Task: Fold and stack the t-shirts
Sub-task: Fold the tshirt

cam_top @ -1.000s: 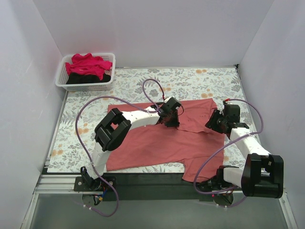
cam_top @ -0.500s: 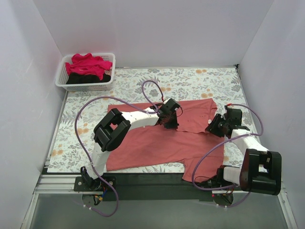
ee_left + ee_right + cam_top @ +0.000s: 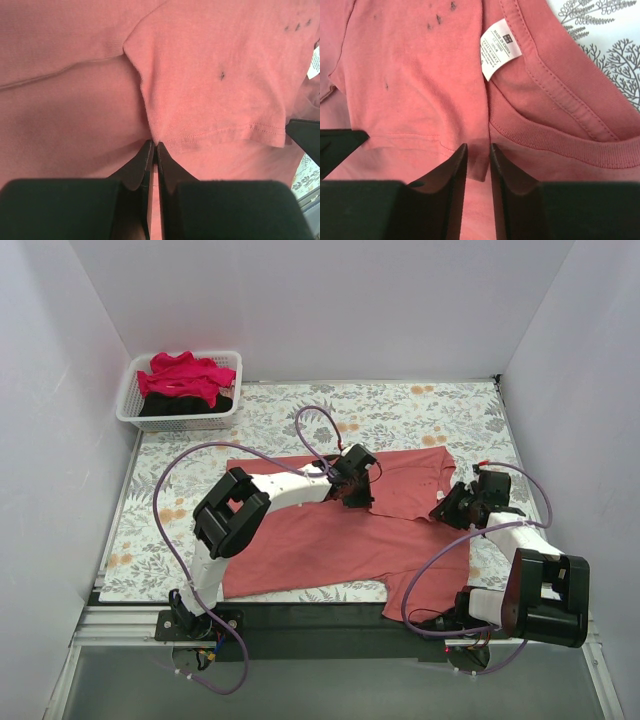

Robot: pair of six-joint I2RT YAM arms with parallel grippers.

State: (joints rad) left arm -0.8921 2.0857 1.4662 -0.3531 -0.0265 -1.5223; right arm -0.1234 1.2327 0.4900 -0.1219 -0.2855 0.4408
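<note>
The coral-red t-shirt [image 3: 320, 540] lies spread on the floral table, with its far right part and sleeve folded over onto the body. My left gripper [image 3: 362, 500] is shut on the corner of the folded sleeve hem [image 3: 215, 135], low on the cloth. My right gripper [image 3: 445, 512] is closing on a fold of the same shirt just beside the collar [image 3: 570, 110] and the white label [image 3: 497, 47]. The crimson-pink t-shirt [image 3: 182, 376] lies on top of the black t-shirt [image 3: 180, 406] in the basket.
The white slatted basket [image 3: 130, 410] stands at the far left corner. White walls close in the table on three sides. The shirt's near right sleeve [image 3: 415, 590] hangs over the table's front edge. Purple cables loop above the shirt.
My right gripper has moved nearer and lower to the cloth near the collar, closing on the folded part. My left gripper has barely moved.
</note>
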